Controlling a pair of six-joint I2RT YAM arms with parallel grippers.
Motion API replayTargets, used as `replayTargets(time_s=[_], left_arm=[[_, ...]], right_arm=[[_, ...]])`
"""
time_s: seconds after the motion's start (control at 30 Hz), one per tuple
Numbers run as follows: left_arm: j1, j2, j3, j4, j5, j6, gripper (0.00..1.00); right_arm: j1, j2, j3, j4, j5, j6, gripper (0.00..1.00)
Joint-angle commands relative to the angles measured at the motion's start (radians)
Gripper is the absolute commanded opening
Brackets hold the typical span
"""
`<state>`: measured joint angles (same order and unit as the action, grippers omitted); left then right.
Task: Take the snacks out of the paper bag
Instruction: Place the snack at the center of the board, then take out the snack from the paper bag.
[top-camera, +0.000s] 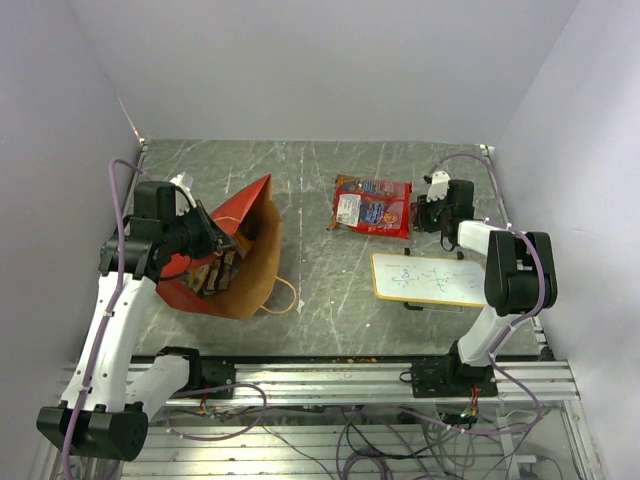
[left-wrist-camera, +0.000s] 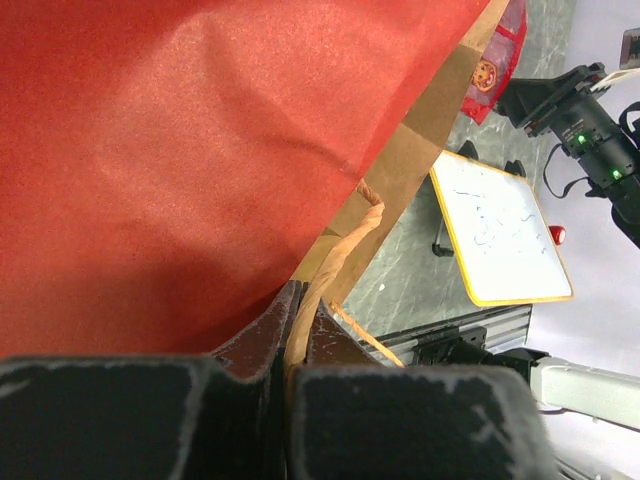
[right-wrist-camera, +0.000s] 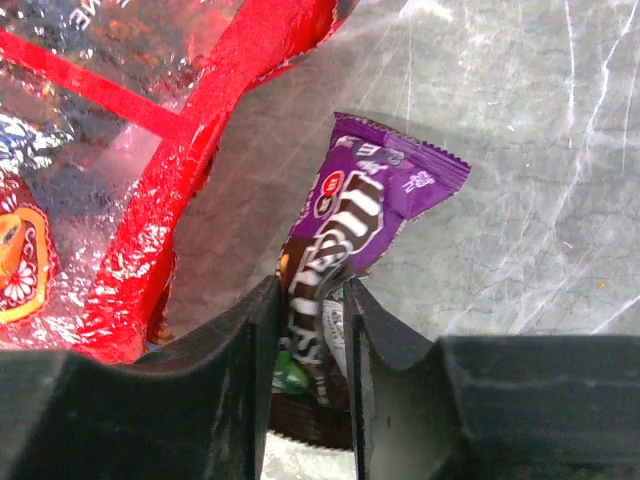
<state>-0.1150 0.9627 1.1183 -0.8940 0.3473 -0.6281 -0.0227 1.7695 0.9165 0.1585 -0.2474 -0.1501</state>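
The paper bag (top-camera: 250, 262) lies on its side at the left, red outside (left-wrist-camera: 200, 150), brown inside, its mouth toward me. Dark snack packets (top-camera: 215, 270) show inside the mouth. My left gripper (top-camera: 213, 240) (left-wrist-camera: 297, 300) is shut on the bag's twisted handle at the rim. A large flat red snack bag (top-camera: 372, 205) (right-wrist-camera: 140, 150) lies on the table at the middle back. Just right of it, my right gripper (top-camera: 422, 212) (right-wrist-camera: 312, 300) holds a purple-brown packet (right-wrist-camera: 370, 200), which touches both fingers and points down at the table.
A yellow-framed white board (top-camera: 428, 278) (left-wrist-camera: 505, 230) lies near the right arm's base, in front of the right gripper. The bag's other loop handle (top-camera: 285, 298) trails on the table. Grey walls close in both sides and the back.
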Motion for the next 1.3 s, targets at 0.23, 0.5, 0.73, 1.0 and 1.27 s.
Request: replayTargets(time_s=[0.23, 0.5, 0.73, 1.0, 1.27], left_arm=[[-0.004, -0.017, -0.015, 0.049, 0.035, -0.008, 0.07], [-0.005, 0.032, 0.028, 0.040, 0.085, -0.006, 0.07], [-0.005, -0.019, -0.030, 0.052, 0.069, -0.031, 0.07], [-0.005, -0.027, -0.004, 0.064, 0.073, -0.045, 0.07], [-0.005, -0.103, -0.025, 0.132, 0.078, -0.089, 0.07]], right_arm=[[-0.003, -0.121, 0.002, -0.022, 0.030, 0.054, 0.47], [0.001, -0.314, -0.102, -0.037, 0.002, 0.115, 0.51], [0.132, -0.482, -0.137, 0.062, -0.109, 0.324, 0.52], [0.537, -0.556, -0.138, 0.204, -0.111, 0.421, 0.54], [0.958, -0.422, -0.051, 0.294, -0.030, 0.286, 0.56]])
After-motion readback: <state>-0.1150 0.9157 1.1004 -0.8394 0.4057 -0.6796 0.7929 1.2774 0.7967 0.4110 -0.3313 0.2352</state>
